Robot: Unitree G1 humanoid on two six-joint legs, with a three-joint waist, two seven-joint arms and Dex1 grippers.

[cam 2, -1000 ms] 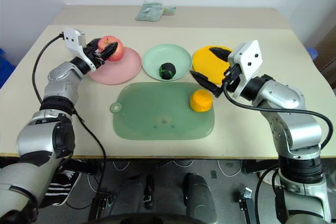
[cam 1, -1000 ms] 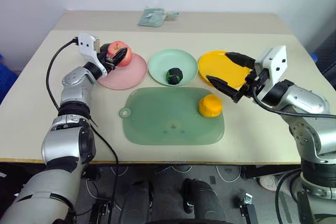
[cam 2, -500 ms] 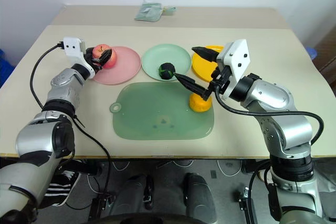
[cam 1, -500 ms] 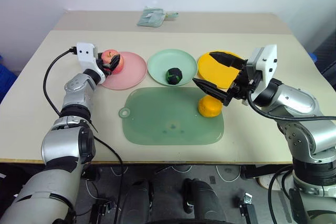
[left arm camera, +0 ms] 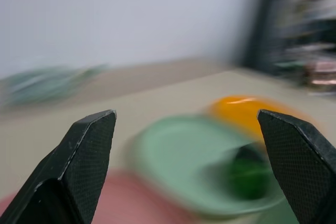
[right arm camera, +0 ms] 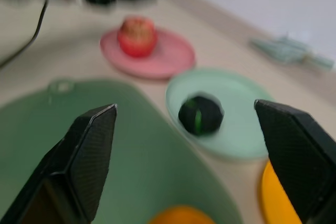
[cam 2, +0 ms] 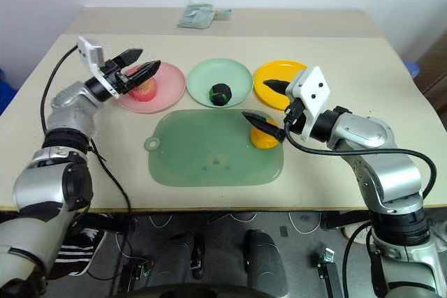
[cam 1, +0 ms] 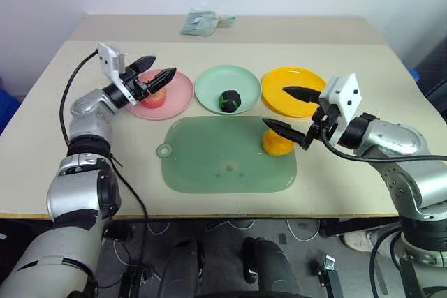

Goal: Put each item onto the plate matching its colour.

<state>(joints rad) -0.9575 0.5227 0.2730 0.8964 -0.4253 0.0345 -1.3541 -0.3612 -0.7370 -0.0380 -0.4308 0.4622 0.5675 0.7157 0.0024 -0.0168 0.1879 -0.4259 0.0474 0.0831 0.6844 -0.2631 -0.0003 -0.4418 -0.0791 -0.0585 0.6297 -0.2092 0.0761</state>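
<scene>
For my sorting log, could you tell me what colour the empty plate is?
Bright yellow plate, clearest in the left eye view.

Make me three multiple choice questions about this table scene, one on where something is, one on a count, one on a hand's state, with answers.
1. Where is the orange fruit?
A. on the yellow plate
B. on the green mat
C. on the pink plate

2. How many plates have a fruit on them?
A. one
B. two
C. three

3. What is the left hand doing?
A. open, holding nothing
B. shut on the apple
C. shut on the ball

Answers:
1. B: the orange fruit sits on the right end of the mat, while the yellow plate is bare.
2. B: the apple rests on the pink plate and the ball on the green plate.
3. A: the left hand has its fingers spread above the apple, with nothing between them.
</scene>
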